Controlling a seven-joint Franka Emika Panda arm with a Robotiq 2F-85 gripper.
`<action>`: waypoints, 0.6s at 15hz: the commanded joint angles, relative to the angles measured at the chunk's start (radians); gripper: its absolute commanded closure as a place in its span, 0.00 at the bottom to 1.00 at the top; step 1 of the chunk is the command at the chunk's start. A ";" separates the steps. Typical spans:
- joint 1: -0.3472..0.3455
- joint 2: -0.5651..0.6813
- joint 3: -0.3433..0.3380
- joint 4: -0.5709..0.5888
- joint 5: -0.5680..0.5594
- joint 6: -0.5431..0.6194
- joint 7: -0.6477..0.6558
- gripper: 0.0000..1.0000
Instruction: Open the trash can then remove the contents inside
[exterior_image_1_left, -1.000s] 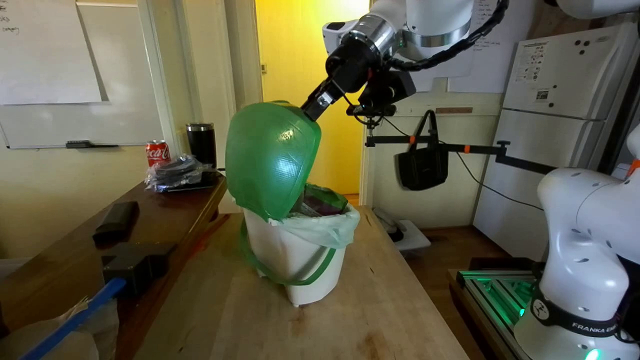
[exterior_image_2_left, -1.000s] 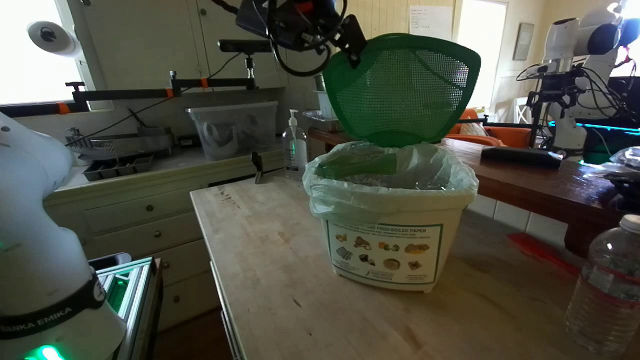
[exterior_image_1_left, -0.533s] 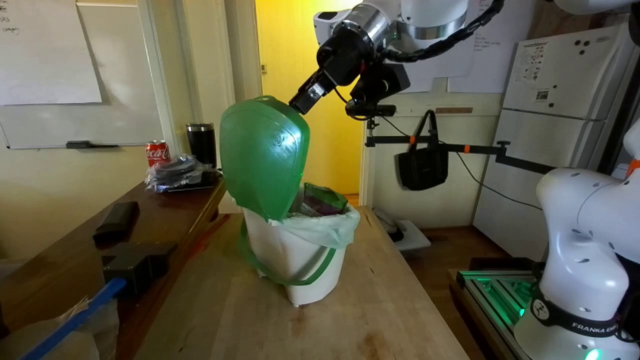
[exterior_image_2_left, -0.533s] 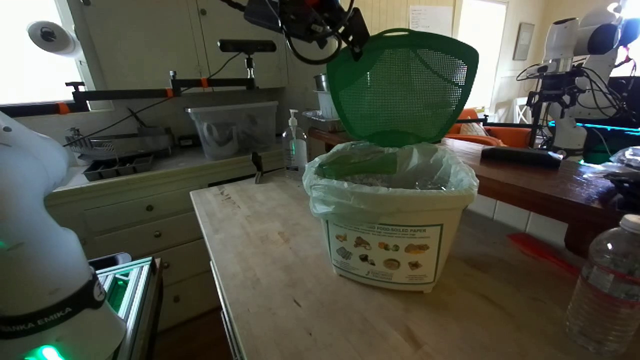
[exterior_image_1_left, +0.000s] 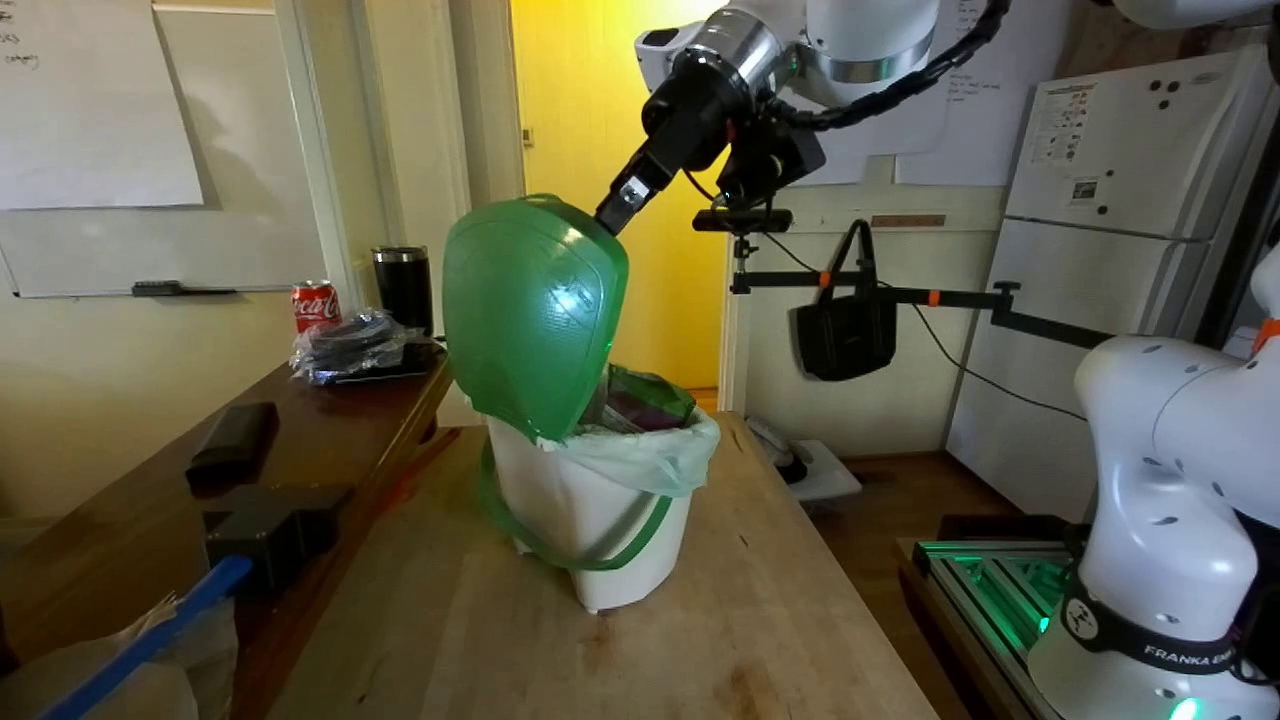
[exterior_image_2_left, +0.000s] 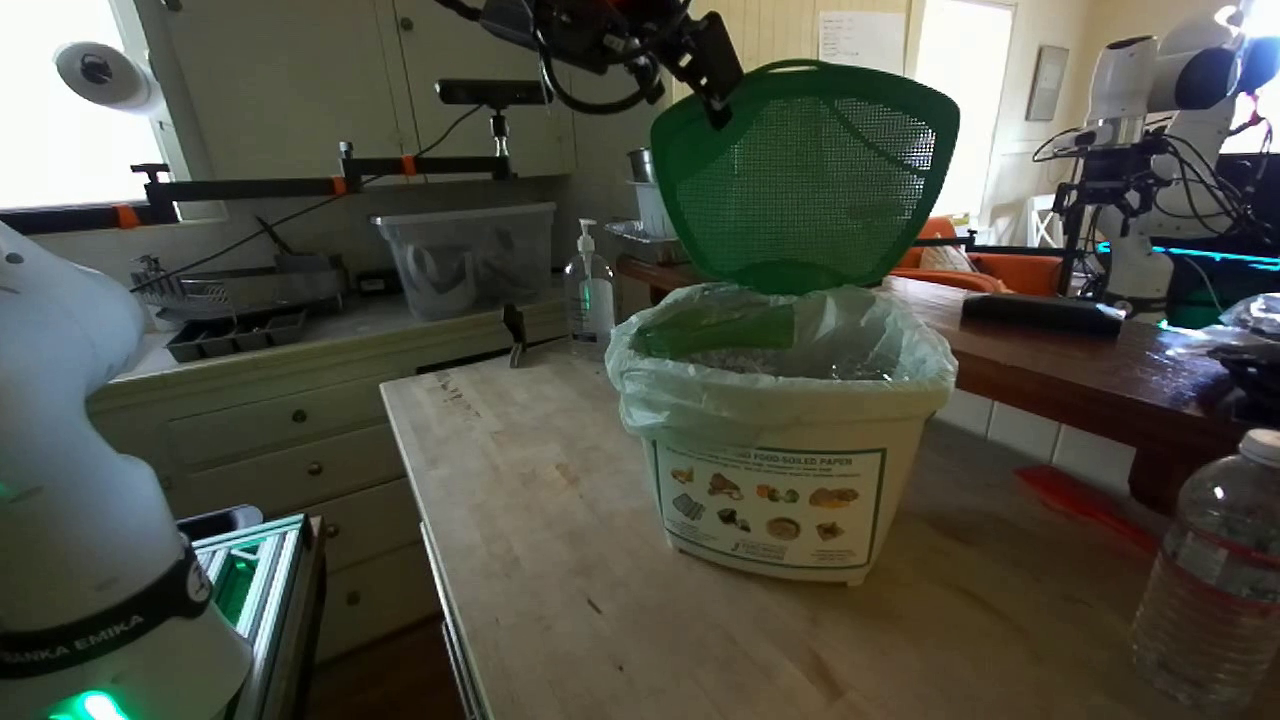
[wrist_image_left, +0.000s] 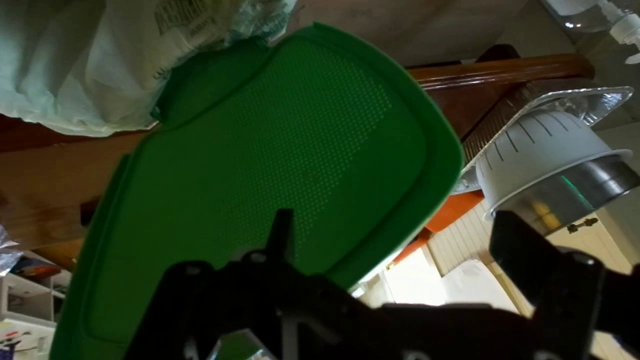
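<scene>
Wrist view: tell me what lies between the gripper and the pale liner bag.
In the wrist view, the open green lid fills the stretch between the gripper and the pale liner bag.

A white plastic trash can with a curved green handle stands upright on the wooden tabletop; its rounded green plastic lid is raised, roughly upright; a pale green translucent plastic liner folds over the rim around green-and-purple contents
</scene>
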 joint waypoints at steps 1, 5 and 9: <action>-0.022 -0.063 0.004 -0.056 -0.099 0.010 0.101 0.00; -0.038 -0.136 -0.013 -0.108 -0.214 -0.009 0.189 0.00; -0.062 -0.198 -0.045 -0.166 -0.309 0.013 0.294 0.00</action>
